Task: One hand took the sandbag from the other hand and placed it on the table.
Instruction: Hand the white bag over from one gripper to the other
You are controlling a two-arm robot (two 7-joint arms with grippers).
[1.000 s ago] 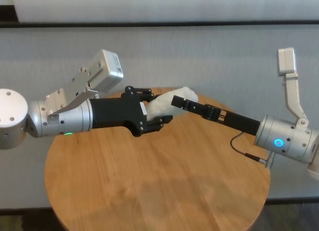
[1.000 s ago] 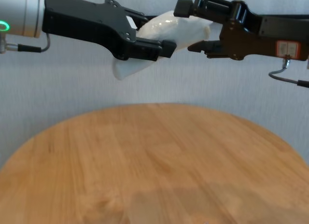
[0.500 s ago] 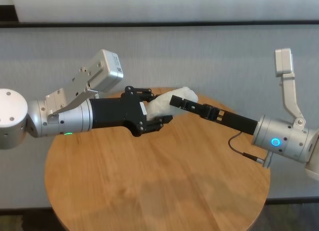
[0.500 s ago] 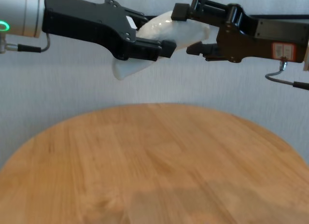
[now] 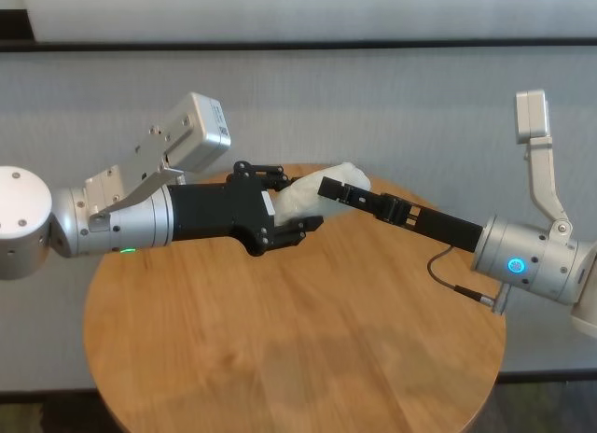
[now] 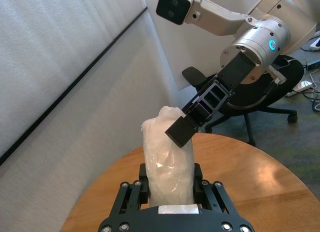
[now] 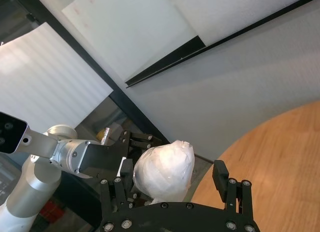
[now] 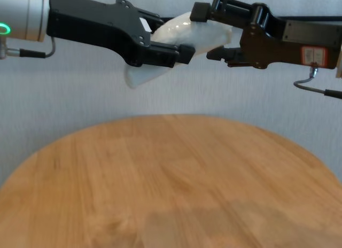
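While left gripper point(image 8: 168, 51) clamps sandbag point(image 8: 188, 31) — right gripper point(image 8: 211, 31) fingers open, straddling far end.

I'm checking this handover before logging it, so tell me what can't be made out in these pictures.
- Whether the right gripper touches the sandbag: its fingers straddle the free end in the chest and right wrist views, but the contact faces are hidden.
- The sandbag's gripped middle: covered by the left gripper in the head and chest views.
- The table: its near edge is cut off in the chest view.
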